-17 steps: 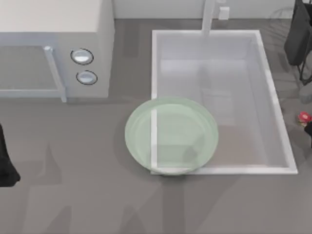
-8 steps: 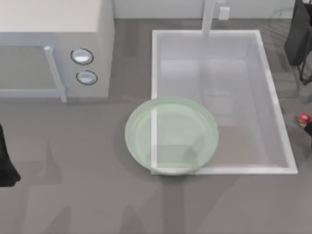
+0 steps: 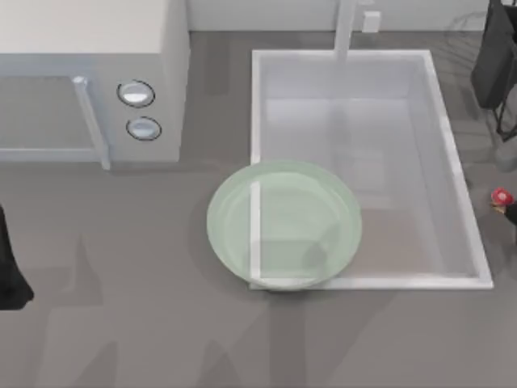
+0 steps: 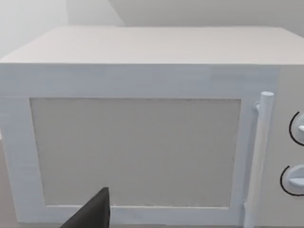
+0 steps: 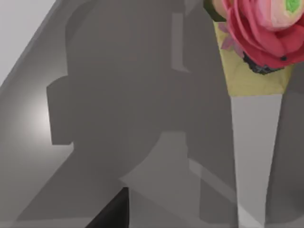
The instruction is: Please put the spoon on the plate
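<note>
The pale green plate [image 3: 283, 224] lies at the middle of the table, over the sink's front left corner. The spoon is at the far right edge, right of the sink, where its red ornament [image 3: 502, 196] shows. In the right wrist view the red-and-yellow ornament [image 5: 259, 33] tops the spoon's white handle [image 5: 254, 156], which runs back towards my right gripper [image 3: 514, 212], shut on the spoon. One dark finger [image 5: 114, 211] shows beside the handle. The spoon's bowl is hidden. My left arm [image 3: 8, 271] is parked at the left edge.
A white microwave [image 3: 89, 77] fills the back left and faces the left wrist camera [image 4: 142, 142]. The white sink basin [image 3: 456, 178] with its tap [image 3: 347, 24] takes up the back right. My right arm's dark body [image 3: 497, 56] hangs over the back right corner.
The spoon's ornament has drifted a few pixels left and towards the front with my right gripper. The plate and the left arm have not moved.
</note>
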Controlling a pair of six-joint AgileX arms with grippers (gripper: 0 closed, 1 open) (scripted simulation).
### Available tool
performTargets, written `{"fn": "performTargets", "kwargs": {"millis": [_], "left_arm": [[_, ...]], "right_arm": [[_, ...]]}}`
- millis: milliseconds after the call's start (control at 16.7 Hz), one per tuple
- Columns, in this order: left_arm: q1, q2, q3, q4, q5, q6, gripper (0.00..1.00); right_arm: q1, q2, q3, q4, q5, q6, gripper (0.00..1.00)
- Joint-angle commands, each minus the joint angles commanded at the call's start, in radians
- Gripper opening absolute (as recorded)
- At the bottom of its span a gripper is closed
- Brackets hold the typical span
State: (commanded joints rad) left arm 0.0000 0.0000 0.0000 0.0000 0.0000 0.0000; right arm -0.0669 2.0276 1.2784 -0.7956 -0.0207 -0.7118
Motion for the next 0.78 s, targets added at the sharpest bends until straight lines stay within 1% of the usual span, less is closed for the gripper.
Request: {"fn": "performTargets", "kwargs": {"millis": [180,600,780], "left_arm": [[0.0,0.0,0.0,0.0,0.0,0.0,1.0],[0.0,0.0,0.0,0.0,0.0,0.0,1.0],[0.0,0.0,0.0,0.0,0.0,0.0,1.0]], "right_arm": [[0.003,-0.007,0.024,-0.034,0.0,-0.005,0.0],[0.003,-0.091,0.195,-0.285,-0.001,-0.01,0.0],[-0.002,-0.119,0.241,-0.36,-0.001,-0.005,0.0]]}}
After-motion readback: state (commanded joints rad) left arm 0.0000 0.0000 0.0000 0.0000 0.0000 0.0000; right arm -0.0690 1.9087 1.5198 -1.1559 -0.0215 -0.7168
